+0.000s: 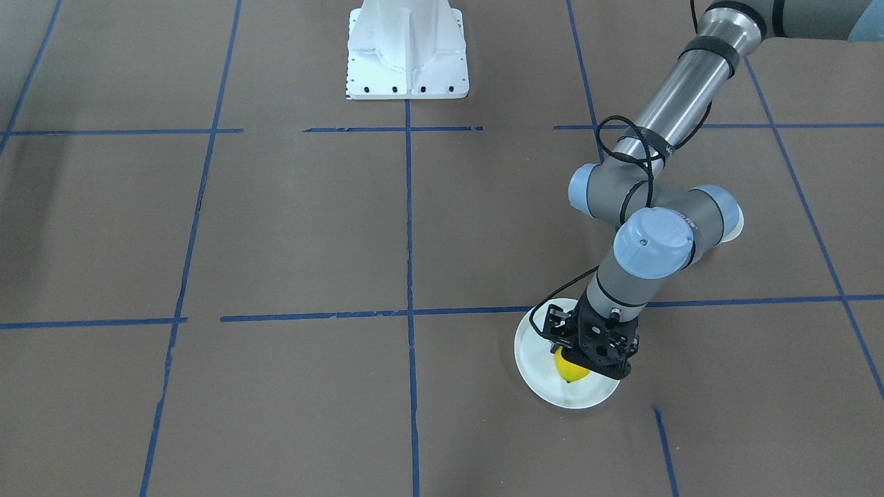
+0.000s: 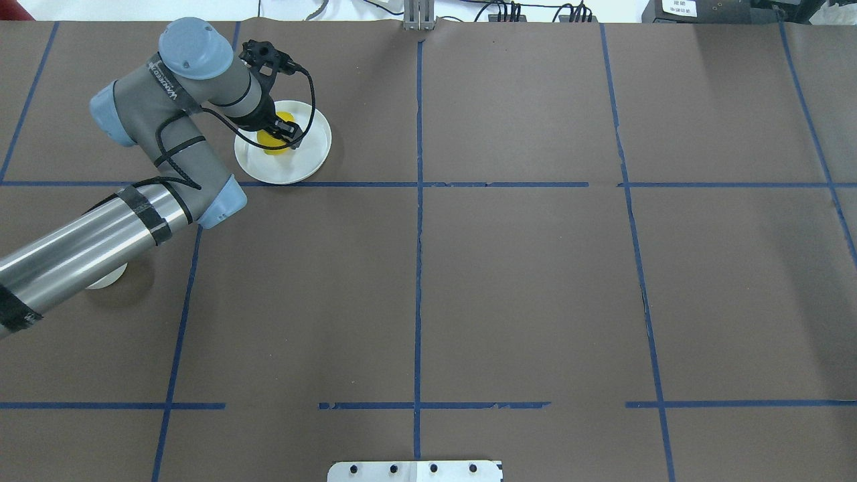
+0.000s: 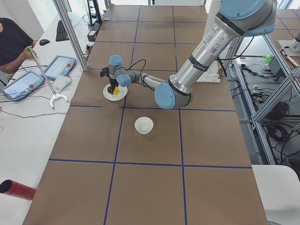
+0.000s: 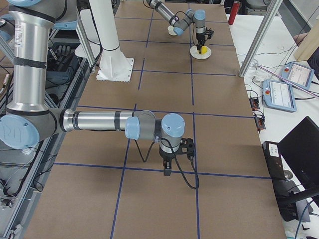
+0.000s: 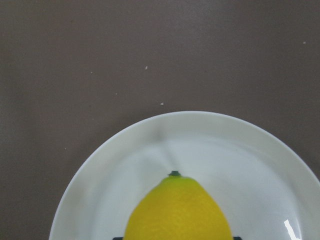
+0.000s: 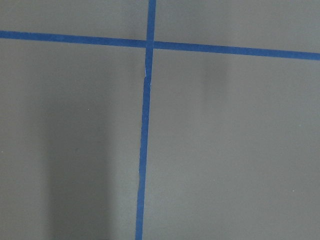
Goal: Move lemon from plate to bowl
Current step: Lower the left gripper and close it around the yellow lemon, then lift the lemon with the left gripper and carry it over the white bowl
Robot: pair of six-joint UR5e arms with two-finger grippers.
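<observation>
1. The bowl (image 3: 144, 125) stands upright on the table (image 2: 535, 281), well apart from the plate (image 2: 294, 167), with a blue tape line (image 3: 136, 108) running between them
2. In the overhead view the left arm's forearm (image 2: 73, 244) passes over the bowl and hides all but a sliver of its rim
3. A white mount base (image 1: 407, 55) sits at the table's edge on the robot's side, away from both dishes
4. The lemon (image 5: 177, 210) is over the middle of the plate; I cannot tell whether it rests on the plate or hangs just above it
5. Its long axis runs away from the left wrist camera, with the green tip at the far end, pointing toward the plate's rim
6. The left gripper (image 2: 278, 130) is closed on the lemon, with 1 finger against each side
7. The right gripper (image 4: 167, 171) hangs over the table near a tape crossing, far from the dishes; I cannot tell whether it is open or closed
</observation>
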